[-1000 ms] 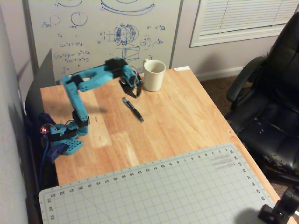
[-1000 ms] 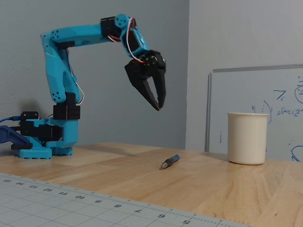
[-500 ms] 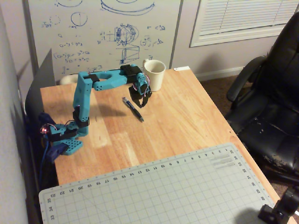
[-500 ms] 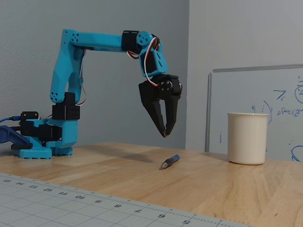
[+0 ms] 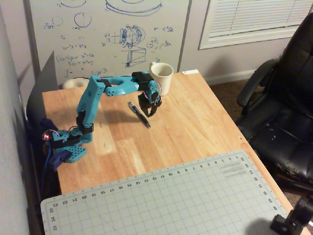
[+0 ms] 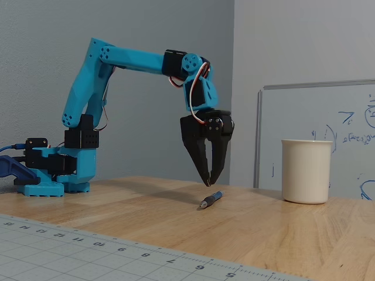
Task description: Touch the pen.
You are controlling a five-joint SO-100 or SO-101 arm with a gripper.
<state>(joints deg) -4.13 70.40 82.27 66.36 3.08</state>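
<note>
1. I am reaching my blue arm (image 6: pixel 126 58) out from its base (image 6: pixel 53 170), the upper link leaning forward and the forearm running nearly level.
2. I am bending my wrist steeply downward.
3. I am pointing my black gripper (image 6: pixel 209 182) (image 5: pixel 151 113) straight down, fingertips nearly together with a narrow gap.

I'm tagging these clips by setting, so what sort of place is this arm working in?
Most likely a home office or hobby room: a whiteboard covered in sketches, a black office chair, and a wooden desk with a cutting mat and a mug.
</note>
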